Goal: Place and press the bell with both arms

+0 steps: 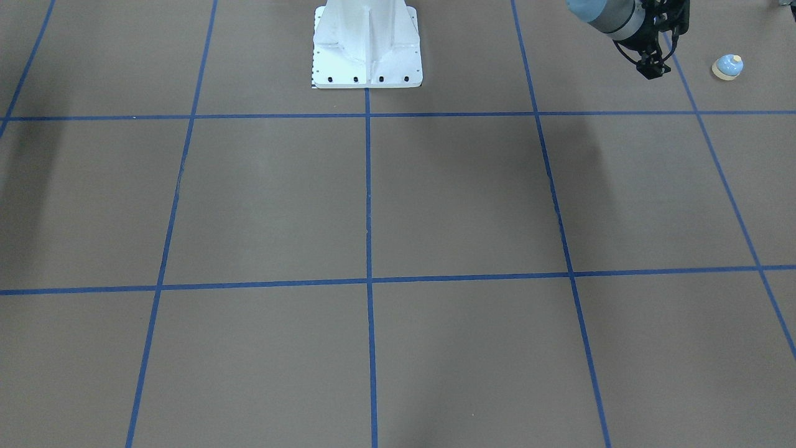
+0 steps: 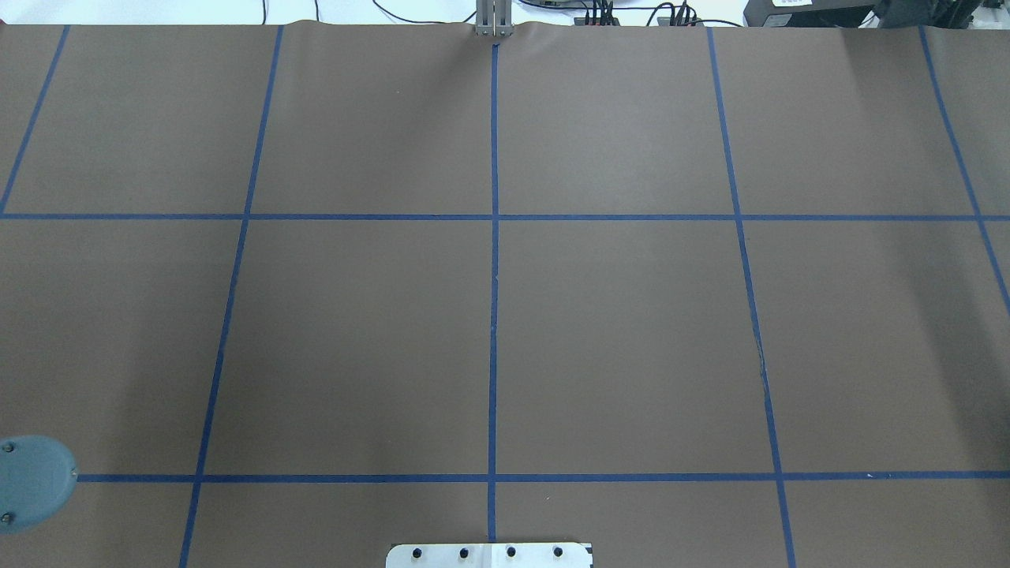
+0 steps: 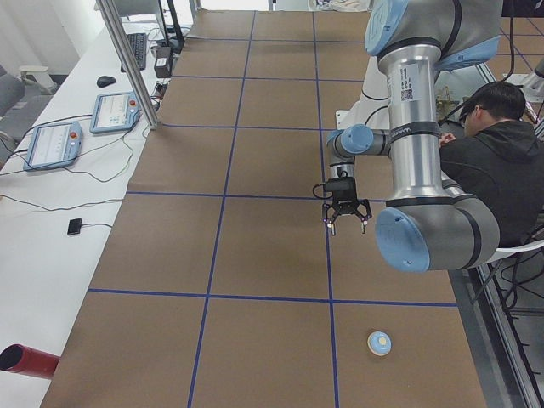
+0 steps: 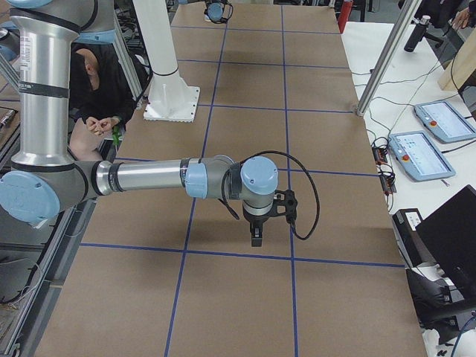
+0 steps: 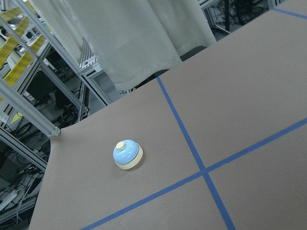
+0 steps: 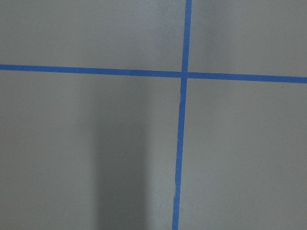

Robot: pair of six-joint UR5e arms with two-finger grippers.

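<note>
The bell (image 1: 727, 66) has a light blue dome, a cream button and a cream base rim. It stands upright on the brown table near the end on the robot's left, and also shows in the exterior left view (image 3: 380, 342) and the left wrist view (image 5: 127, 154). My left gripper (image 1: 653, 70) hangs above the table, apart from the bell and towards the middle. In the exterior left view the left gripper (image 3: 346, 228) has its fingers spread and holds nothing. My right gripper (image 4: 256, 239) points down above the table far from the bell; I cannot tell whether it is open.
The white pedestal base (image 1: 367, 50) stands at the robot's edge of the table. Blue tape lines grid the brown surface. A seated person (image 3: 493, 161) is beside the robot. A red cylinder (image 3: 25, 361) and teach pendants (image 3: 51, 144) lie on the side bench.
</note>
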